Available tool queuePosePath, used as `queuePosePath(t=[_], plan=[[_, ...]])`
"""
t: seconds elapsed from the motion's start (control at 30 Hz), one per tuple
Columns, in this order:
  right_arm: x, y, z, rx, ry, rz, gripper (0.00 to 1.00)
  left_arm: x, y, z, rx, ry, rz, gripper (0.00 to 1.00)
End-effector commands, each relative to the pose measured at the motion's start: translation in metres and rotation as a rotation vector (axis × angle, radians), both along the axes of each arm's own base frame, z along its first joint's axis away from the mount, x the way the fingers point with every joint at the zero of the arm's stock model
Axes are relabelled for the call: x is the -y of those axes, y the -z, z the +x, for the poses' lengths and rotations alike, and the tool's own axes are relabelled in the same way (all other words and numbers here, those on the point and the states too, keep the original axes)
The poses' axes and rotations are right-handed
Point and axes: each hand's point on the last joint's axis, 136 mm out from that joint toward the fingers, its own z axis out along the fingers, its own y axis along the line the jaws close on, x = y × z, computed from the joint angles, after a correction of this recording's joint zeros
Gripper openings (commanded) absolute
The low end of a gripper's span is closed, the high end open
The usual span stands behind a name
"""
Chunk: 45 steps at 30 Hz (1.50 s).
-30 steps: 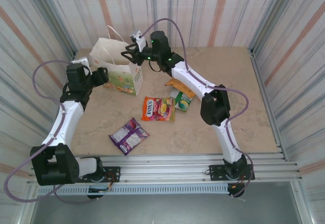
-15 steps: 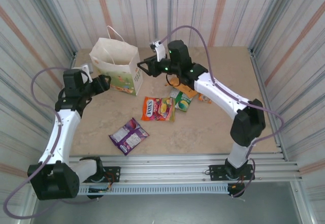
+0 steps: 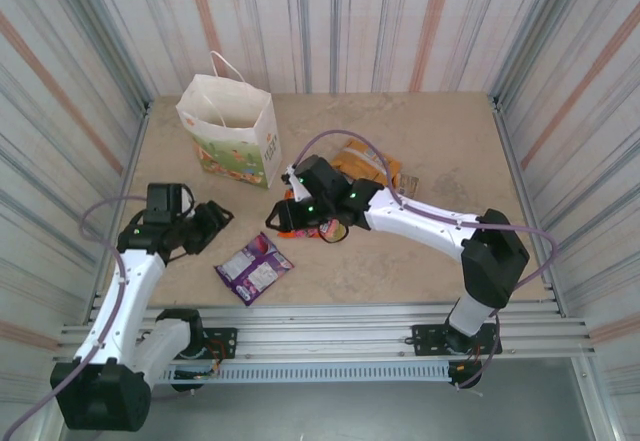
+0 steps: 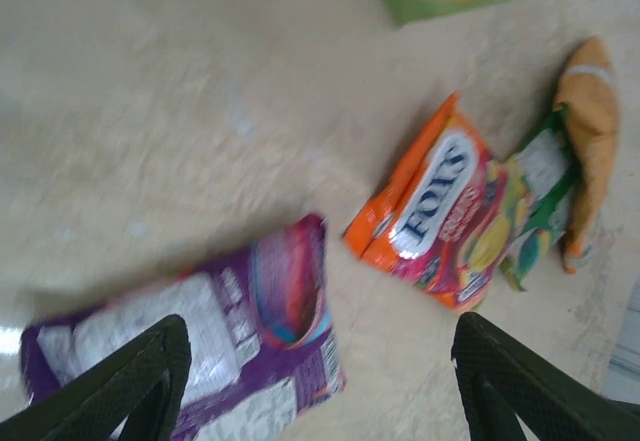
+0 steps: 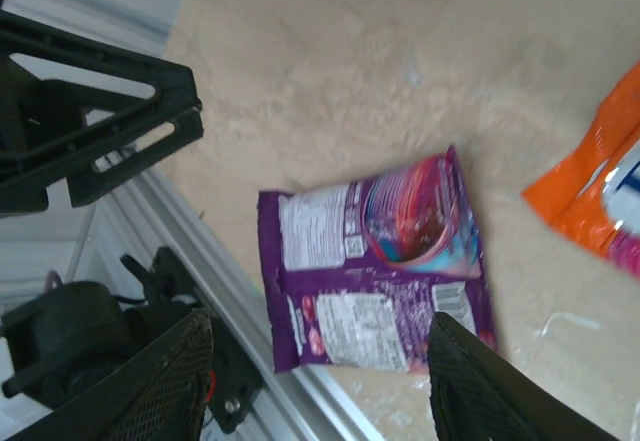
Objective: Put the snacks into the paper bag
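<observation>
From my station, the counter (image 3: 440, 131) is a beige, marbled slab. In the upper left of the overhead view a white paper bag (image 3: 232, 133) stands upright on it, mouth open. Lower, left of centre, a purple packet (image 3: 253, 267) lies flat, well apart from the bag. In the left wrist view, right of centre, an orange FOX'S packet (image 4: 435, 216) lies flat with a green packet (image 4: 537, 196) touching its right side. A yellow-orange packet (image 4: 590, 121) lies against that one near the right edge. Overhead, just right of centre, I see one more small packet (image 3: 408, 183), too small for me to read.
</observation>
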Motion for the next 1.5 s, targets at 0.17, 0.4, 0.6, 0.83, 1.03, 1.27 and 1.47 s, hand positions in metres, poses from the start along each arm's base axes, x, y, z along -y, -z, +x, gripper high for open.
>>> queuePosePath(t=[0.17,0.4,0.6,0.83,1.03,1.27,1.47], plan=[[0.004,0.06,-0.019,-0.14,0.009,-0.145,0.61,-0.01,0.054,-0.066,-0.302,-0.209,-0.013,0.73],[-0.002,0.091,-0.028,-0.207,-0.034,-0.179,0.6,-0.009,0.083,-0.081,-0.404,-0.217,-0.013,0.74],[-0.005,0.113,-0.031,-0.248,-0.051,-0.205,0.59,-0.004,0.099,-0.079,-0.427,-0.178,-0.016,0.75],[0.006,0.134,-0.029,-0.322,0.011,-0.244,0.53,0.016,0.119,-0.073,-0.435,-0.108,-0.109,0.73],[0.015,0.149,-0.03,-0.364,0.032,-0.27,0.45,0.027,0.123,-0.068,-0.395,-0.057,-0.151,0.68],[0.025,0.161,-0.029,-0.4,0.063,-0.289,0.35,0.036,0.115,-0.056,-0.302,-0.036,-0.207,0.58],[0.023,0.162,-0.029,-0.415,0.072,-0.265,0.33,0.041,0.102,-0.052,-0.253,-0.006,-0.229,0.4]])
